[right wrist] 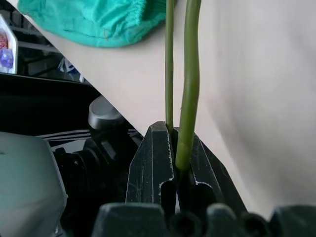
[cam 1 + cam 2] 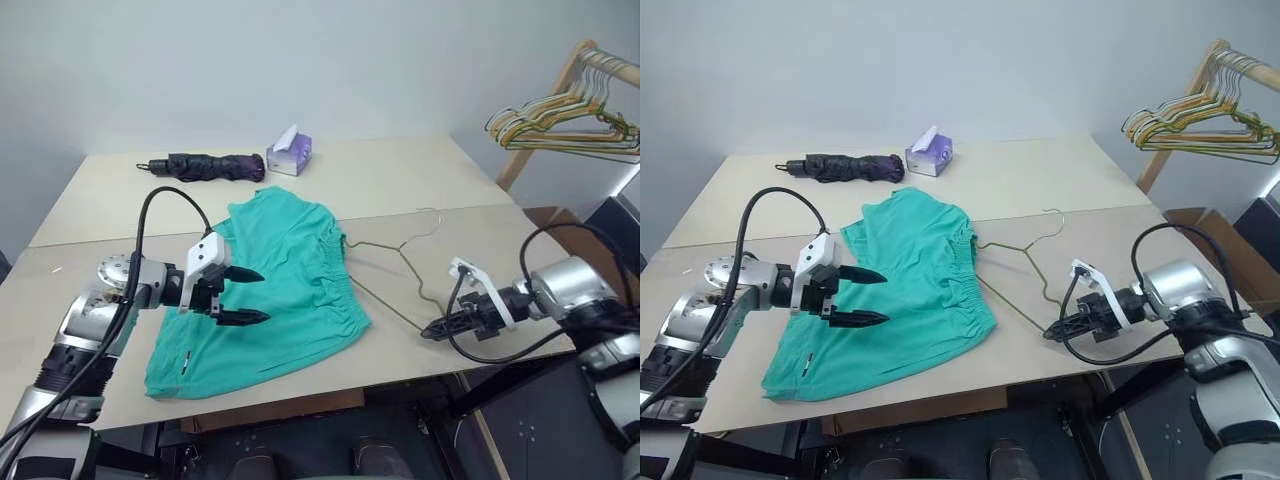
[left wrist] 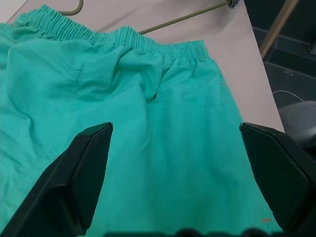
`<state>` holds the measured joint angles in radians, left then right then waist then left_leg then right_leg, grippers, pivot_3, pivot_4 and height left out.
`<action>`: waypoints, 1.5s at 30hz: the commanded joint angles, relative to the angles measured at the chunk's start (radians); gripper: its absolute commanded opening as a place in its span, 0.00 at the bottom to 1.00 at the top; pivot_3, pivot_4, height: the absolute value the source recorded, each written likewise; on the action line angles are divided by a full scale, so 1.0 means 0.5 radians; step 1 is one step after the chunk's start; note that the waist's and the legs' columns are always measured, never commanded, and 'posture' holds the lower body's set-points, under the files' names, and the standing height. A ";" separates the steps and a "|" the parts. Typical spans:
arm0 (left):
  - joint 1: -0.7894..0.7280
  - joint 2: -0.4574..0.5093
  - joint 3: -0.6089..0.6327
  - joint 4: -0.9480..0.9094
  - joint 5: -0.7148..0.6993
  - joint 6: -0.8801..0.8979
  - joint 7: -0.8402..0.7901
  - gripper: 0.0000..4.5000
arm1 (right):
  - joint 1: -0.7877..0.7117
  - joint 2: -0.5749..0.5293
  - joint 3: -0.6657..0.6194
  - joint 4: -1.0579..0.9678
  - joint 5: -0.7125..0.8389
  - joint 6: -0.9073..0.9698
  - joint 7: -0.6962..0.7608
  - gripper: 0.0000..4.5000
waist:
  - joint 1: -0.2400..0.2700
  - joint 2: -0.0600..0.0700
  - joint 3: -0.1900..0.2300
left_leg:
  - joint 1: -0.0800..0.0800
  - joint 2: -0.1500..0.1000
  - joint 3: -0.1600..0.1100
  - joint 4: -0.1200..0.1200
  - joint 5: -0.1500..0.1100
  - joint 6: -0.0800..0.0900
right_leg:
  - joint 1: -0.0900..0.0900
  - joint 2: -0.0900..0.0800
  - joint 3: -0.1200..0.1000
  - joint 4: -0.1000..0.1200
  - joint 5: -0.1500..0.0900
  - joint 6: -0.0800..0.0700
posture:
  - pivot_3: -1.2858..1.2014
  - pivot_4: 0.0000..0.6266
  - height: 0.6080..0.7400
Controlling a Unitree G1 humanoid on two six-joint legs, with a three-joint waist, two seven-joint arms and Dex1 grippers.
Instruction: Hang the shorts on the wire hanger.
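So the shorts (image 2: 270, 290) are lying flat on the bench (image 2: 400, 180), and the wire hanger (image 2: 395, 262) sits right beside their waistband, partly tucked under it. The left gripper (image 2: 243, 297) hovers over the shorts with its fingers spread wide. The right gripper (image 2: 432, 329) is pinched tight on the hanger's corner farthest from the shorts, near the bench edge.

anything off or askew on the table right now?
Mostly normal. The shorts lie rumpled, one leg hem just short of the table's front edge. The wire hanger lies flat, one corner tucked under the waistband, the other pinched in the right pincer.
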<state>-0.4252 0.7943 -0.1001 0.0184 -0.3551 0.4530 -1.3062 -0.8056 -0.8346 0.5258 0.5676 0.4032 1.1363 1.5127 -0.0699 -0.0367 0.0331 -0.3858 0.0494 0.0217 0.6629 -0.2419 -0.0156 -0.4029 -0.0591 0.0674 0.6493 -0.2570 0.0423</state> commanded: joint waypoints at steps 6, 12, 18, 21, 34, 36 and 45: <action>0.050 0.006 0.040 -0.109 -0.007 -0.025 0.064 0.99 | -0.348 0.291 0.041 0.685 -0.324 -0.288 0.095 0.00 | 0.007 0.000 0.000 | -0.002 0.000 -0.001 0.000 0.000 0.000 | -0.001 0.000 0.000 0.000 0.000 0.000 | 0.53 0.00 1.00; 0.069 0.012 0.047 -0.128 -0.014 -0.017 0.089 0.99 | -0.478 0.392 -0.193 1.009 -0.391 -0.375 -0.082 0.00 | 0.022 0.001 0.000 | -0.002 -0.001 -0.001 0.000 0.000 0.000 | -0.001 -0.001 -0.001 0.001 0.000 0.000 | 0.53 0.00 1.00; 0.059 0.010 0.067 -0.111 -0.031 -0.021 0.087 0.99 | -0.312 0.380 -0.473 0.722 -0.355 -0.622 -0.228 0.00 | 0.039 0.001 0.000 | -0.002 -0.001 -0.001 0.000 0.000 0.000 | -0.001 -0.001 -0.001 0.001 0.000 0.000 | 0.52 0.00 1.00; 0.050 0.012 0.072 -0.108 -0.035 -0.025 0.083 0.99 | -0.044 0.348 -0.670 0.174 -0.225 -0.770 -0.236 0.00 | 0.047 0.001 0.000 | -0.002 0.000 -0.001 0.000 0.000 0.000 | -0.001 0.000 -0.001 0.001 0.000 0.000 | 0.53 0.00 1.00; -0.077 -0.010 0.172 -0.059 -0.124 -0.039 0.050 0.99 | 0.047 0.557 -0.757 -0.172 -0.370 -1.070 -0.693 0.00 | 0.051 0.006 0.002 | 0.000 -0.001 -0.001 0.001 0.000 0.000 | -0.002 0.000 0.000 0.006 0.000 0.000 | 0.52 0.00 1.00; -0.159 -0.010 0.275 -0.059 -0.260 0.016 0.016 0.99 | 0.088 0.499 -0.705 -0.256 -0.459 -1.264 -0.670 0.00 | 0.058 0.006 0.002 | -0.005 -0.001 -0.002 0.001 0.000 0.000 | -0.003 -0.001 -0.002 0.002 0.000 0.000 | 0.52 0.00 1.00; -0.821 0.151 0.409 0.494 -0.315 -0.084 -0.253 0.99 | 0.193 0.383 -0.499 -0.648 -0.680 -1.668 -0.592 0.00 | 0.019 0.006 0.002 | -0.002 -0.001 -0.001 0.001 0.000 0.000 | -0.002 0.000 -0.002 0.002 0.000 0.000 | 0.52 0.00 1.00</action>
<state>-0.7683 0.8387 0.1029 0.2071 -0.5417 0.4530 -1.3948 -0.6872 -0.6434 0.2779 0.3136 0.0628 0.3329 1.2169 -0.0603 -0.0336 0.0341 -0.3864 0.0492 0.0207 0.6635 -0.2418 -0.0156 -0.4037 -0.0588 0.0664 0.6514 -0.2568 0.0422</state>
